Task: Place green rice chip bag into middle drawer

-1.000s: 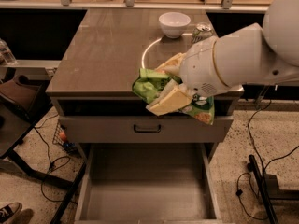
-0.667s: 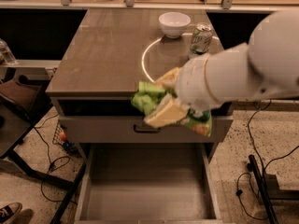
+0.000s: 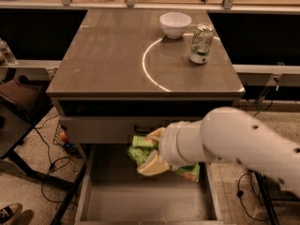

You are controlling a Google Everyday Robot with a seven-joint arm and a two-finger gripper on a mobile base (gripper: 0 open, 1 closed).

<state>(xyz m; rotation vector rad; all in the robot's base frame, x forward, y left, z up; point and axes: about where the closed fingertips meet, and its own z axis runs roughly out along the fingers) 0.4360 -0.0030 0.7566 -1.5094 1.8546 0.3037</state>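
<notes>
The green rice chip bag is a crinkled light-green foil bag held in my gripper, whose cream fingers close on it from above and below. The bag hangs just above the open middle drawer, a grey tray with a bare floor and low side walls, pulled out below the cabinet. The bag's far end pokes out under my white arm. The bag sits over the drawer's back part, below the closed drawer front.
On the brown cabinet top stand a white bowl and a green-and-white soda can. A dark chair and cables lie at the left. A shoe shows at the bottom left.
My gripper has carried the bag down from the cabinet's front edge to just above the open drawer, past the upper drawer front.
</notes>
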